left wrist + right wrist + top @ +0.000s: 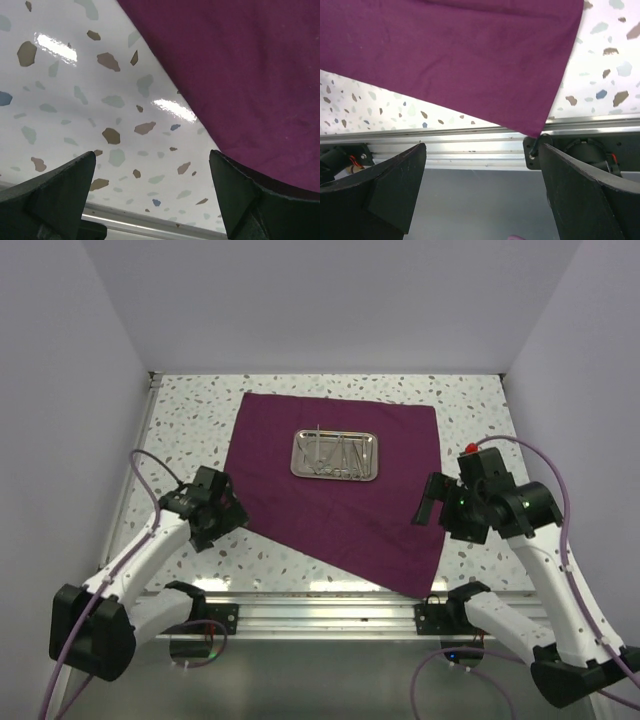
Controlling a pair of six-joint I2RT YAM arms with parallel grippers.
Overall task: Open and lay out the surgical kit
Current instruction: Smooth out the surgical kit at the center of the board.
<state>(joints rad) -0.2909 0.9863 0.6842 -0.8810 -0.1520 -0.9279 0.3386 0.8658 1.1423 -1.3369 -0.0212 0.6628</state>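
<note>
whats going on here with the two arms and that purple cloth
Two robot arms are laying out a surgical kit. The dark purple cloth wrap lies spread flat on the speckled table, with a small shiny steel tray of thin silver instruments on it. The left gripper and right gripper are both open, holding nothing, at the cloth's near edges.

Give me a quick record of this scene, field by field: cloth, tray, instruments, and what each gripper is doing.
cloth: maroon cloth spread open and flat on the speckled table, near corner reaching the table's front rail
tray: steel tray resting on the cloth, toward its far half
instruments: thin silver instruments lying inside the tray, none laid out on the cloth
left gripper: open, empty, by the cloth's left edge
right gripper: open, empty, above the cloth's near corner
</note>
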